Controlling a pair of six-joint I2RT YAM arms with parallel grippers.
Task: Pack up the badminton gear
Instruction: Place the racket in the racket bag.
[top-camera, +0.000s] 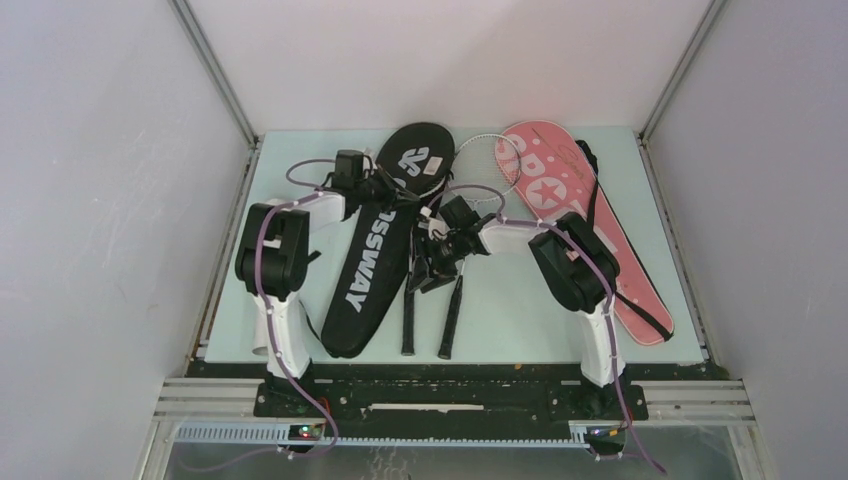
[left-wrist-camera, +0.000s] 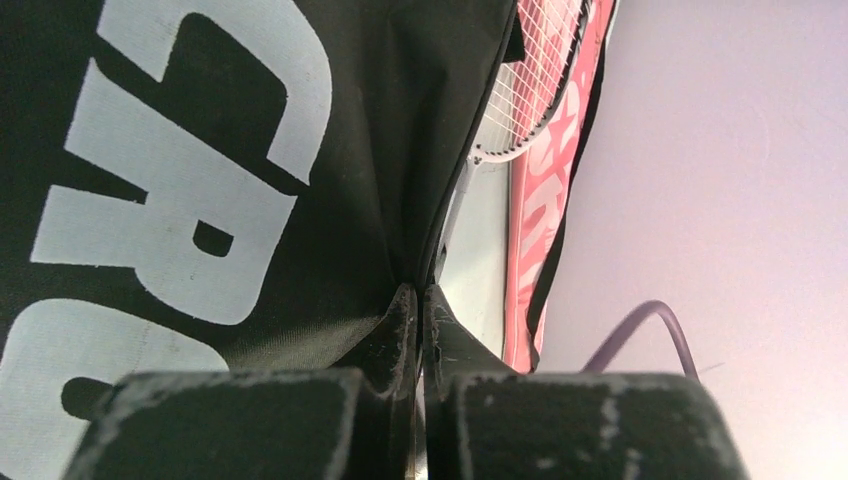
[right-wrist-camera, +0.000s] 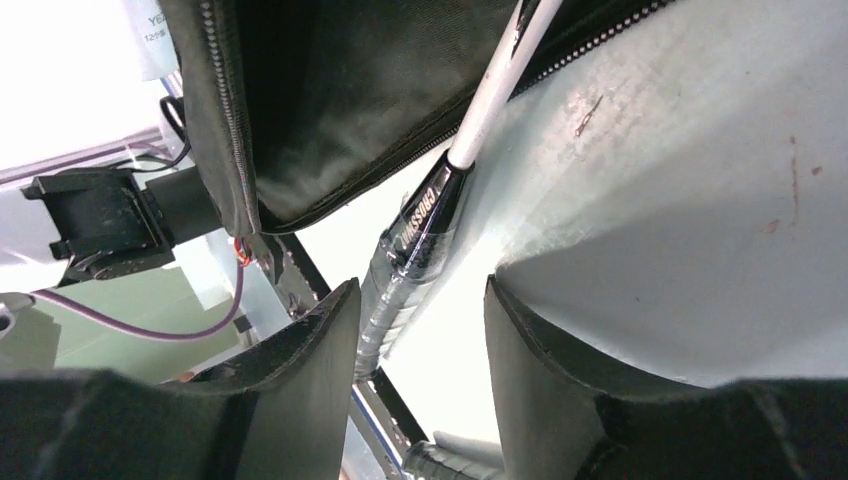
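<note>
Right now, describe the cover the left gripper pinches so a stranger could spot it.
On the pale green table, look at the left half. The black cover lies lengthwise there, its edge pinched by the left gripper. Like the pink cover on the right, it carries big white lettering.

- left arm (top-camera: 272, 255): rising from its base, bent sharply at the elbow, forearm stretched away from the base and toward the middle.
- left gripper (left-wrist-camera: 420, 295): pointing away from the base, jaws pressed together tip to tip, pinching the edge of the black cover (left-wrist-camera: 230, 150).
- right arm (top-camera: 578, 265): bent at the elbow the same way, forearm reaching left toward the middle, wrist turned down.
- right gripper (right-wrist-camera: 420, 290): tilted low, jaws apart.
- right fingers (right-wrist-camera: 320, 335): one on each side of the racket handle (right-wrist-camera: 400, 270), a gap showing at the far pad, contact at the near pad unclear.
</note>
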